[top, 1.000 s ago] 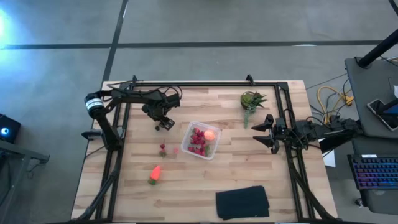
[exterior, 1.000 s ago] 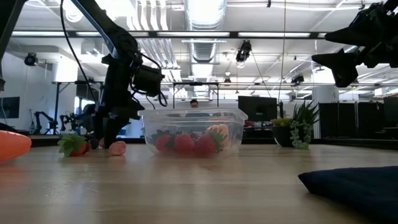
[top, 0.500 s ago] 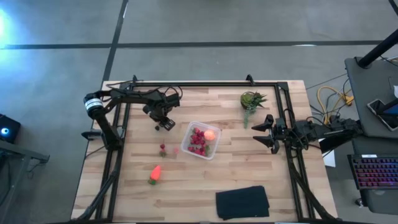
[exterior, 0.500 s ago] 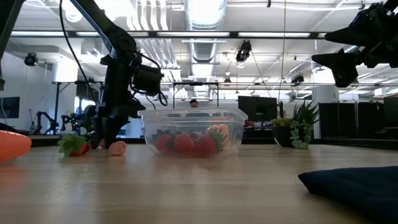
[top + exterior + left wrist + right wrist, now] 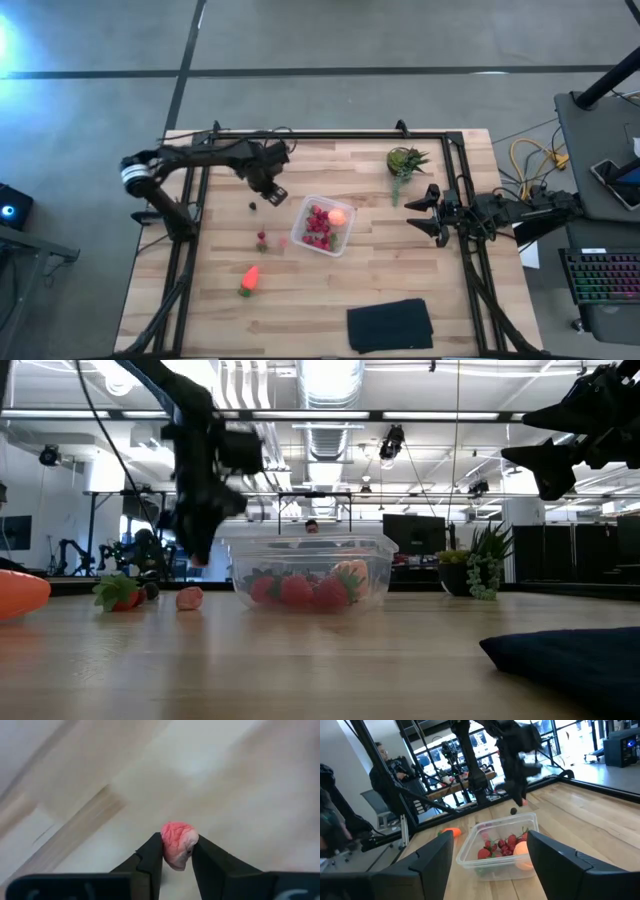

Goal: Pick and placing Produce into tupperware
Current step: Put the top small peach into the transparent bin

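Left tool (image 5: 176,854) clenched on one berry (image 5: 178,845), lifted off the counter (image 5: 440,290) just beside the box (image 5: 324,226), toward the far-left corner. Right tool (image 5: 432,212) gaping, idle near right edge. Shallow fingertip pinch: could slip mid-carry and roll away.

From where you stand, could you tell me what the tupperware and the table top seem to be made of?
The tupperware looks like clear, glossy plastic: the red pieces inside show through its walls. The table looks like pale wood with a matte finish: it shows parallel plank strips and grain.
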Tool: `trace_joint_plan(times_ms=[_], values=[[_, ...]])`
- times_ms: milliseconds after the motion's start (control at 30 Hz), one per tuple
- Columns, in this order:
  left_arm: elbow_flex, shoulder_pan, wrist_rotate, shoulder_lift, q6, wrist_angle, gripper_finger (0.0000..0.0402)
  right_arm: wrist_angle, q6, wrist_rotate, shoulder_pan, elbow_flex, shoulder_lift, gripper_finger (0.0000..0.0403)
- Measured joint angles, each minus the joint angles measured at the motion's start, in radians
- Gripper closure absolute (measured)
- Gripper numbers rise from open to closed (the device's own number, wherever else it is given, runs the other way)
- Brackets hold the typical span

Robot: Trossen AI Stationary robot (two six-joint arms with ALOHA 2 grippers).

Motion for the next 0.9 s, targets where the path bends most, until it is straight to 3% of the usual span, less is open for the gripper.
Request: trace_joint_plan(times_ms=[200, 367, 467, 567, 733, 900], values=[[0.069, -0.089, 0.129, -0.17, 0.11, 0.151, 0.0329, 0.0, 0.0, 0.0, 0.0, 0.0, 0.0, 0.0158], [0.101, -0.191, 0.2, -0.162, 0.187, 0.269, 0.0321, 0.0, 0.0, 0.0, 0.0, 0.0, 0.0, 0.016], [0.118, -0.244, 0.186, -0.096, 0.228, 0.294, 0.0313, 0.0, 0.0, 0.0, 0.0, 0.0, 0.0, 0.0158], [0.131, -0.282, 0.096, -0.019, 0.218, 0.322, 0.0294, 0.0, 0.0, 0.0, 0.0, 0.0, 0.0, 0.0156], [0.183, -0.327, 0.056, 0.057, 0.221, 0.34, 0.0237, 0.001, 0.0, 0.0, 0.0, 0.0, 0.0, 0.016], [0.195, -0.338, 0.053, 0.051, 0.207, 0.304, 0.018, 0.0, 0.0, 0.0, 0.0, 0.0, 0.0, 0.0159]])
